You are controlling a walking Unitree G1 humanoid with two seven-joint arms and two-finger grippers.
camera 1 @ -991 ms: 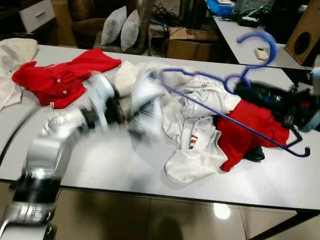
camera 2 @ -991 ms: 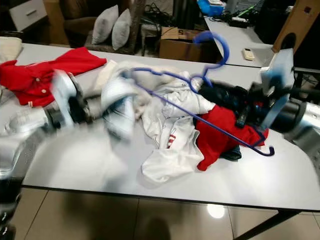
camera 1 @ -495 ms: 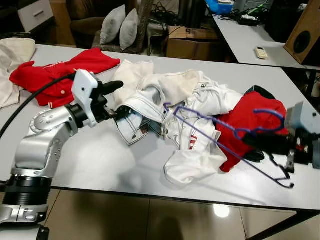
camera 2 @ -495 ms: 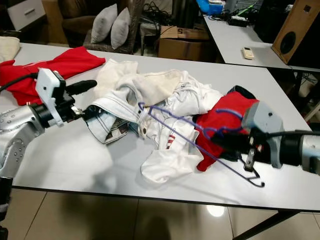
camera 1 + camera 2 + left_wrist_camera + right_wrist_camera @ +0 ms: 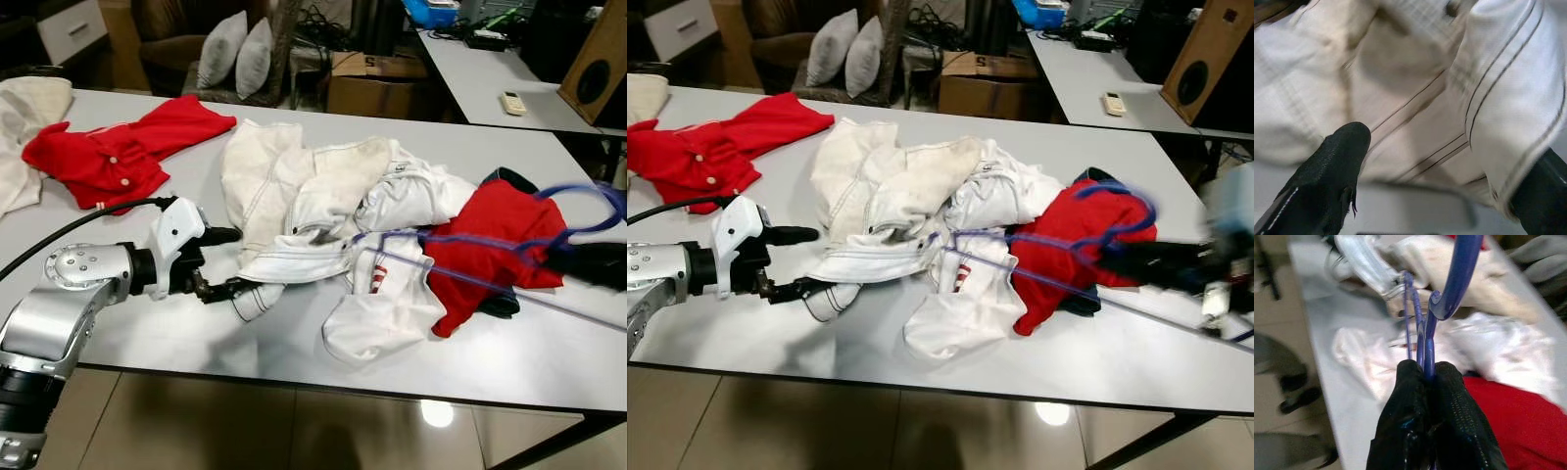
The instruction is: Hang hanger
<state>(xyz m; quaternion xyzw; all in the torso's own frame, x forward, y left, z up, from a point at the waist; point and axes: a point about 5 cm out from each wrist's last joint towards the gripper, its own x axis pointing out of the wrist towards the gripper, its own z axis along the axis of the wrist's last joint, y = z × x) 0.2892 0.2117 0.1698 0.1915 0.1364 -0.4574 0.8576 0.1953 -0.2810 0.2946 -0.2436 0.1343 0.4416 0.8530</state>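
A blue wire hanger (image 5: 460,279) lies low across the heap of clothes, its hook (image 5: 580,201) over a red garment (image 5: 490,245). My right gripper (image 5: 556,258) is shut on the hanger's neck at the table's right side; the right wrist view shows both fingers (image 5: 1449,391) pinched on the blue wire (image 5: 1458,274). The hanger's far tip reaches into the white garments (image 5: 313,191). My left gripper (image 5: 230,261) is open at the front left, its lower finger against a white cuff (image 5: 250,299). White stitched cloth (image 5: 1449,112) lies between its fingers.
A red shirt (image 5: 108,152) and a cream cloth (image 5: 24,108) lie at the table's far left. The white table's front edge (image 5: 323,377) is close. Behind stand a second table (image 5: 480,78), a cardboard box (image 5: 377,83), pillows (image 5: 235,54) and a speaker (image 5: 593,69).
The right gripper has brought the hanger down from mid-air to low over the clothes and drifted right. The left gripper pulled back toward the front, and the white garment spread out with it.
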